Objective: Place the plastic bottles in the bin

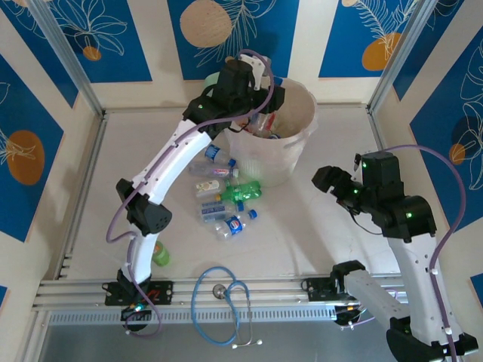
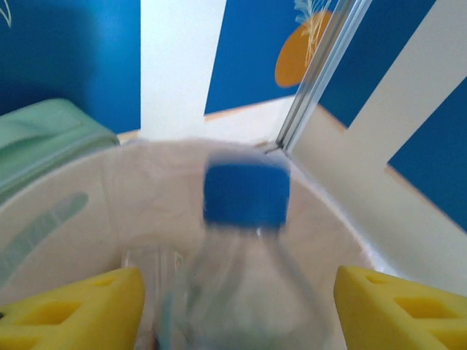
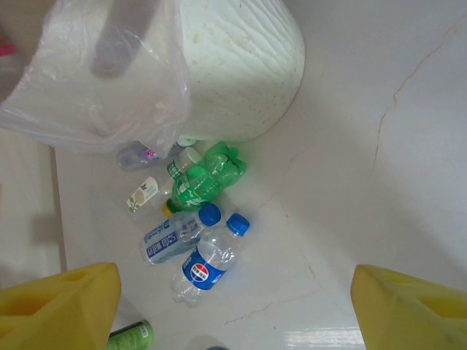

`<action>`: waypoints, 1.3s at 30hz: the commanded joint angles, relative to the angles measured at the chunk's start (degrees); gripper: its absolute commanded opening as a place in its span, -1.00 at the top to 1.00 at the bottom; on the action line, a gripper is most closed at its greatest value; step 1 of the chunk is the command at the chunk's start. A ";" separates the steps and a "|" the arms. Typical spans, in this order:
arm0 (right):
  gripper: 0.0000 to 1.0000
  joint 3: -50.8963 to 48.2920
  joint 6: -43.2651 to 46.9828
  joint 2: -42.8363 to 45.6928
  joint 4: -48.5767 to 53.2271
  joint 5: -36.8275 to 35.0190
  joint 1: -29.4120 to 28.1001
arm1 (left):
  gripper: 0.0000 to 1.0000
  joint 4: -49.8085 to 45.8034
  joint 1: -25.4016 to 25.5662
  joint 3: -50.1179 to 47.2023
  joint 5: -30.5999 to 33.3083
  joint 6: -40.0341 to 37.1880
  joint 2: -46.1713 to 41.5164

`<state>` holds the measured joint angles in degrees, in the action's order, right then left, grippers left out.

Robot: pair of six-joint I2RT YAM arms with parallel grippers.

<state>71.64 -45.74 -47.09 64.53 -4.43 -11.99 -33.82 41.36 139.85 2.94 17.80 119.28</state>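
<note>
- Two pincers are open. The left pincer (image 2: 239,295) has its yellow fingers (image 2: 80,310) wide apart. A clear bottle (image 2: 246,193) with a blue cap sits blurry between them, a gap on each side, above the bin (image 2: 66,211).
- The right pincer (image 3: 237,292) is wide open and holds nothing.
- The bin is round and pale, lined with a thin crinkly bag (image 3: 95,80).
- More bottles (image 1: 226,197) lie heaped on the smooth desk (image 1: 317,234), just beside the bin.
- Bare desk lies between the heap and the right pincer.
</note>
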 commanded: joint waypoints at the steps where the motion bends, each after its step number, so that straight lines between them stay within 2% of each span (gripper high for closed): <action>1: -0.65 -0.40 -0.82 0.28 -0.46 1.44 -0.24 | -0.75 3.51 -1.41 1.92 -1.82 2.28 0.33; 4: -0.65 -0.03 -0.52 0.27 -0.37 1.30 -0.26 | -1.00 3.71 -1.55 0.77 -2.67 1.67 -0.52; 9: -0.65 -0.59 0.07 0.09 -0.93 1.26 -0.47 | -1.00 5.78 -1.46 -7.79 -3.02 0.26 -8.58; 11: -0.65 -1.18 0.03 0.08 -1.37 1.35 -0.43 | -0.97 6.96 -1.16 -16.66 -3.03 -1.38 -14.86; 17: -0.65 -3.70 0.13 0.11 -3.65 2.10 -1.04 | -0.91 7.02 -0.41 -52.04 -2.90 -7.77 -39.55; 19: -0.65 -4.71 -0.13 -0.10 -4.47 2.32 -1.38 | -0.89 4.65 -0.32 -61.73 -4.12 -7.85 -46.72; 23: -0.65 -6.03 -1.14 -0.34 -5.85 2.02 -2.65 | -0.79 -0.10 0.73 -75.69 -8.56 -4.61 -53.72; 25: -0.65 -6.33 -1.58 -0.62 -6.39 1.49 -3.45 | -0.77 0.05 1.88 -81.70 -9.96 -3.61 -55.05; 29: -0.65 -6.16 -2.45 -1.65 -6.63 0.71 -5.07 | -0.68 2.29 4.06 -87.11 -11.21 -3.65 -52.27; 34: -0.65 -5.57 -4.05 -1.82 -6.36 -2.06 -9.17 | -0.58 5.65 7.58 -87.72 -11.67 -4.92 -43.57; 39: -0.65 -4.62 -4.73 -2.34 -5.32 -4.66 -11.98 | -0.59 5.22 9.78 -85.81 -9.75 -6.13 -36.57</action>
<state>65.76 -49.21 -49.10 58.30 -6.87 -22.98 -29.23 50.09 52.01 -7.14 12.97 80.86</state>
